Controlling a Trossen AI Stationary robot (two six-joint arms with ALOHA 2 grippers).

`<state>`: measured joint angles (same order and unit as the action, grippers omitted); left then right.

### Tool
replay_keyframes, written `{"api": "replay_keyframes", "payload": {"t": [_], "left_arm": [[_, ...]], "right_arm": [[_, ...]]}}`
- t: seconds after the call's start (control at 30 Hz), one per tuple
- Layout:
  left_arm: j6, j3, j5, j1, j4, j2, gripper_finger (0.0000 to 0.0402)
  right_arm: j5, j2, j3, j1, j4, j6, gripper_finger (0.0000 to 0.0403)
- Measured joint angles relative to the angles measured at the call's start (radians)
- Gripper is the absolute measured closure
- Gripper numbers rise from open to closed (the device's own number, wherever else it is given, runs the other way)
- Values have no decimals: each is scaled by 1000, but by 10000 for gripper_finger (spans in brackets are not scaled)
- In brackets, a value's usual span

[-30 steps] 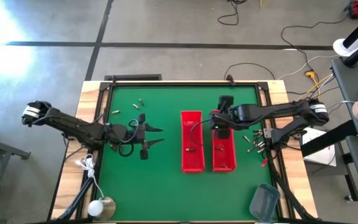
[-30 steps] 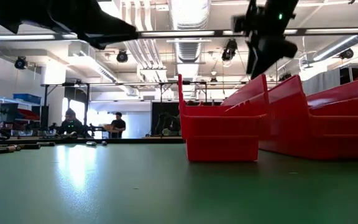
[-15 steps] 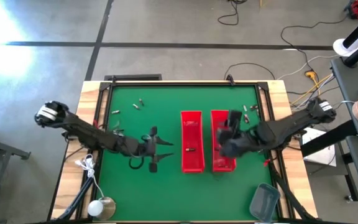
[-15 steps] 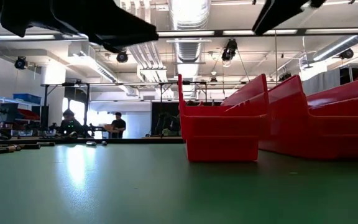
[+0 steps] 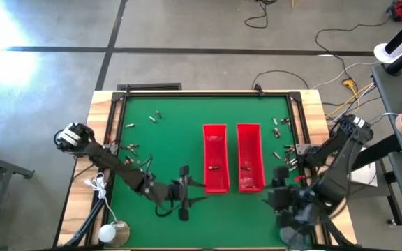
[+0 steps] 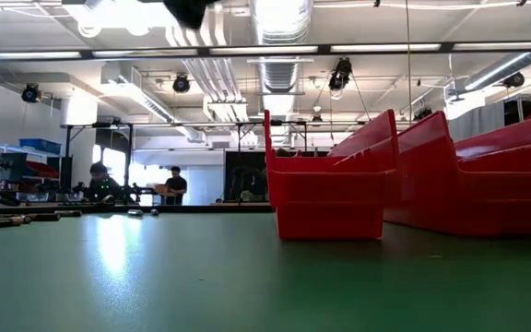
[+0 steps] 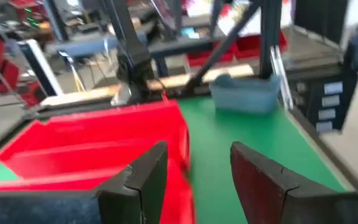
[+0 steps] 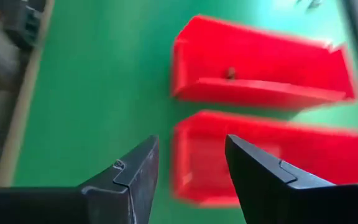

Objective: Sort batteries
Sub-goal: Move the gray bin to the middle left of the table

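Two arms have pulled back toward the table's near edge: the right gripper (image 5: 283, 201), a second ago over the right red bin (image 5: 249, 166), now hangs empty with parted fingers near the grey tray (image 5: 297, 224). The left gripper (image 5: 187, 199), spread and empty, sits by the left red bin (image 5: 216, 167). Most batteries (image 5: 283, 150) remain loose on the green mat (image 5: 159, 153), so sorting has barely begun.

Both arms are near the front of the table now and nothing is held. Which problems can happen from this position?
Both grippers are open and empty. The right gripper hangs close to the grey tray and could knock it. The left gripper sits beside the left red bin and might push it if it swings. Loose batteries lie near the right edge; a sweeping arm could roll them away.
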<state>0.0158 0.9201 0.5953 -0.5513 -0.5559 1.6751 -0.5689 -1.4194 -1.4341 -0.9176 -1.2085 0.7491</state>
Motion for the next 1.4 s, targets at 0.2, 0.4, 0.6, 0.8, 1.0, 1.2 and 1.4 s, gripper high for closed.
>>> {"api": "replay_keyframes", "payload": {"t": [0.2,0.4,0.6,0.8,1.0,1.2,1.4], "left_arm": [[1,212,199,-82,103,143,246],[3,393,179,-132,139,278,246],[-35,468,10,-137,130,317,246],[-51,549,-30,-133,137,369,246],[2,632,-33,-133,134,410,246],[-9,658,-32,-131,113,463,246],[-43,657,-32,-132,119,513,246]], "right_arm": [[97,-77,-143,-124,-35,239,236],[155,-193,-200,-246,-34,460,248],[274,-330,-192,-295,-43,841,222],[506,-459,-191,-290,4,943,203],[525,-508,-191,-275,51,969,214],[548,-509,-172,-255,39,950,227],[552,-532,-155,-227,44,931,253]]}}
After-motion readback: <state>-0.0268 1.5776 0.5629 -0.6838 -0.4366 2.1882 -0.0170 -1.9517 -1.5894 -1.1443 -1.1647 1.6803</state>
